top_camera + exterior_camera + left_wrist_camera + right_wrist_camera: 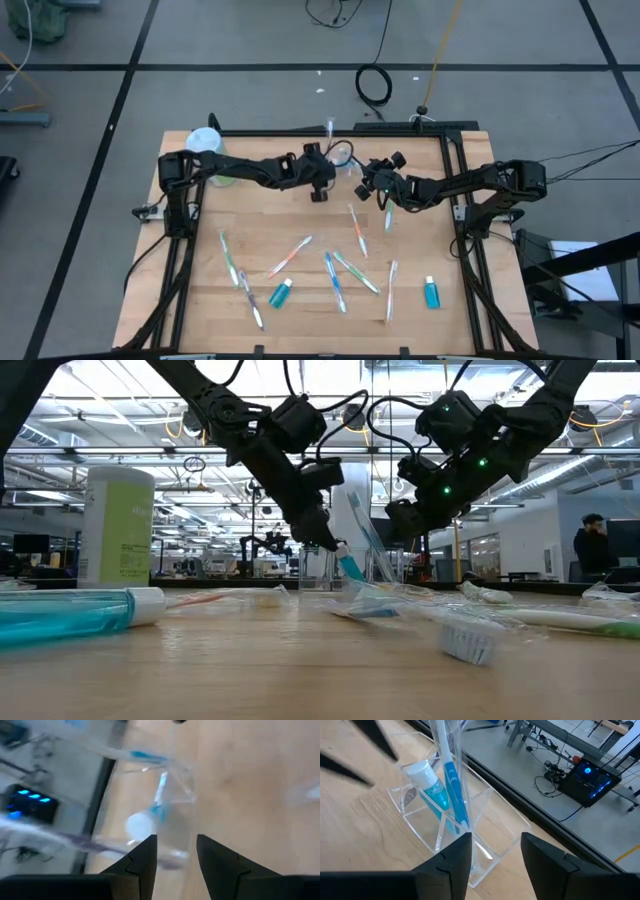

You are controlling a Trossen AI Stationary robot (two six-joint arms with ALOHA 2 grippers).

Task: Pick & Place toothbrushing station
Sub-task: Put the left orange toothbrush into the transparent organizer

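A small clear plastic cup (455,820) (348,166) stands near the table's far edge, between my two grippers. It holds one white-capped teal tube (427,782) and a blue-and-white toothbrush (451,775), both leaning in it. My left gripper (176,857) is open, just to the cup's left (320,194). My right gripper (495,857) is open, at the cup's right (373,182), with its fingers short of the cup. Several toothbrushes (335,278) and two teal tubes (281,292) (432,293) lie flat on the table. My right gripper has its two open fingers (452,862) held off to the cup's right, above the table, coming slanting from the table's right. They do not touch it. The cup stands on the table.
A tall green bottle with a white cap (210,150) stands at the table's far left corner. Loose toothbrushes spread over the table's middle and near half (290,258) (358,230). A black frame rail (300,133) runs along the far edge.
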